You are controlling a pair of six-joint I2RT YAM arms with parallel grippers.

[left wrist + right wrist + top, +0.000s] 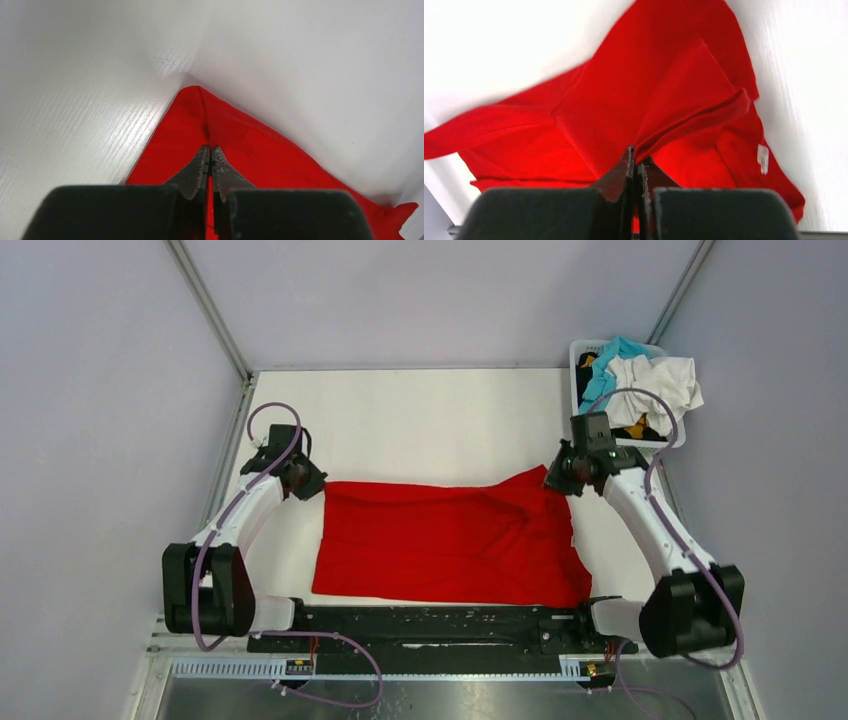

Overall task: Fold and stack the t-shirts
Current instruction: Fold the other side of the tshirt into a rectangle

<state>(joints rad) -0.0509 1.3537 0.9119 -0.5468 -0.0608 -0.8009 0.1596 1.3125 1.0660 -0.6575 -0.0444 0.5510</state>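
A red t-shirt (450, 540) lies spread across the white table, its far edge pulled up at both ends. My left gripper (308, 483) is shut on the shirt's far left corner; in the left wrist view the gripper (210, 151) pinches the red cloth (250, 145). My right gripper (556, 478) is shut on the far right corner, lifted into a peak; in the right wrist view the gripper (636, 159) clamps a folded edge of the shirt (624, 100), with a white label (763, 157) showing.
A white basket (580, 352) at the back right holds several crumpled shirts, white (655, 380) and teal (612, 360). A black rail (440, 625) runs along the near edge between the arm bases. Grey walls close the sides.
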